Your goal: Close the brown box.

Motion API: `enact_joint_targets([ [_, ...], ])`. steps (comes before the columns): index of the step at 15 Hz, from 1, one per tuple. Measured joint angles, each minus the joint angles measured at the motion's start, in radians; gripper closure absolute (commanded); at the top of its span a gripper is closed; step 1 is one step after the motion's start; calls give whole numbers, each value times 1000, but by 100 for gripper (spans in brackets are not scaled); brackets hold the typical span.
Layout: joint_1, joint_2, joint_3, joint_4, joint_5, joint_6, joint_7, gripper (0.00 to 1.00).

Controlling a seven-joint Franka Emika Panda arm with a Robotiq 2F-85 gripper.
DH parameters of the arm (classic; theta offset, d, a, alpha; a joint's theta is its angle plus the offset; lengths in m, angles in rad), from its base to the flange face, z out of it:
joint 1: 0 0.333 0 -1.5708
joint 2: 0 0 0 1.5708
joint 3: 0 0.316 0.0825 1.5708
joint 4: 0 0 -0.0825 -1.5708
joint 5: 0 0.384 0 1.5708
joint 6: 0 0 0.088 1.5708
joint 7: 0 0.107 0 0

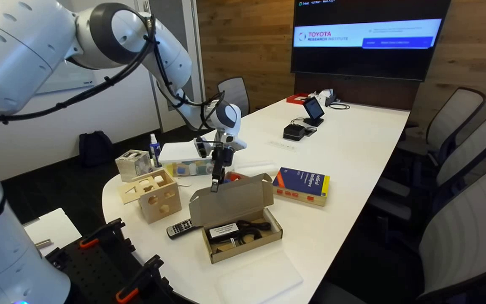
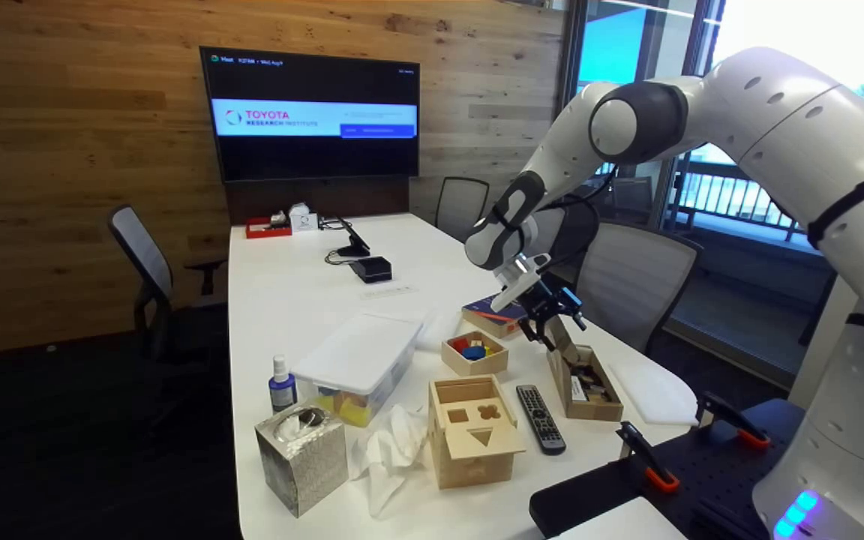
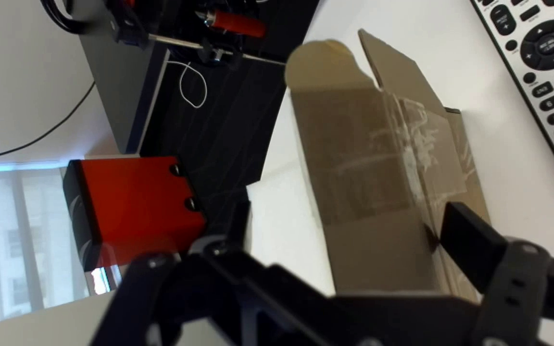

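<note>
The brown box (image 1: 249, 250) is open on the white table, its lid (image 1: 236, 200) standing up at the back edge. A black adapter (image 1: 224, 232) with a white label and black cables lie inside. The box also shows in an exterior view (image 2: 595, 410). My gripper (image 2: 556, 331) is open at the raised lid's upper edge, and it shows there in an exterior view (image 1: 215, 183). In the wrist view the lid's outer face (image 3: 354, 163) lies between the spread fingers (image 3: 346, 223); the right finger is close to the hinge side. I cannot tell whether either finger touches the cardboard.
A remote (image 2: 541, 418) and the pale wooden organiser (image 2: 473, 465) stand beside the box. A blue-and-yellow book (image 1: 302, 185), a small wooden tray of blocks (image 2: 475, 364) and a lidded plastic bin (image 2: 361, 352) are behind. A white flat sheet (image 1: 260, 278) lies in front.
</note>
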Motion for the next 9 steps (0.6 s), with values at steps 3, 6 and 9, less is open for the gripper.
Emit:
enact_joint_targets([
  [3, -1, -53, -6, -71, 0, 0, 57, 0],
  [6, -14, -93, -7, -133, 0, 2, 96, 0],
  [9, -41, -103, -8, -178, 0, 38, 117, 0],
])
